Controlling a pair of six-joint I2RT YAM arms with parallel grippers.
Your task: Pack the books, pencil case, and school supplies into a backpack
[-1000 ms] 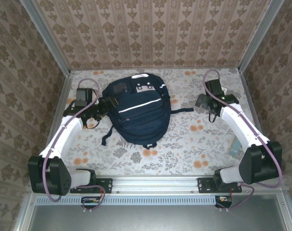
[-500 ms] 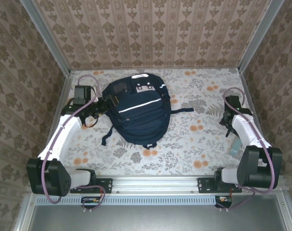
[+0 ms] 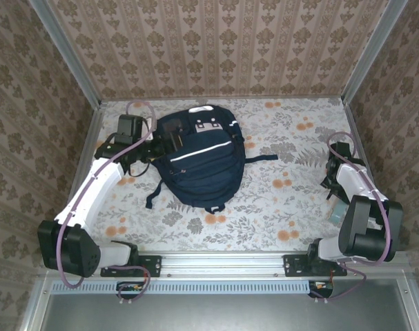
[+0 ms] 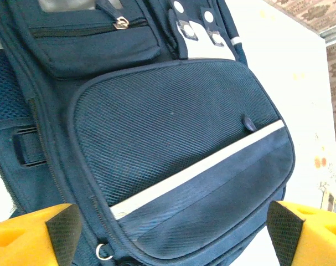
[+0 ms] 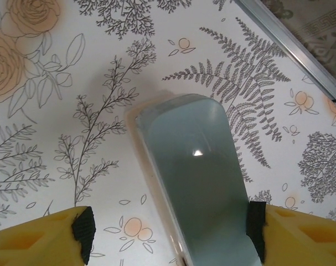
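Your left gripper point(image 4: 172, 233) hangs over the backpack point(image 3: 202, 162), which lies flat on the floral table point(image 3: 278, 207) left of centre, pale grey patches toward the far wall; the fingers point(image 4: 24, 244) stand wide apart with nothing held, and in the left wrist view the striped front pocket point(image 4: 179, 149) spans the gap between them, with the backpack's fabric running under the left tip only; whether the pads touch the fabric you cannot tell. Your right gripper point(image 5: 170, 235) is at the table's right edge, also spread wide and empty; a pale blue-grey oblong case point(image 5: 195, 166) lies flat on the table between its fingers, nearer the pad on the right of that view, well apart from the other.
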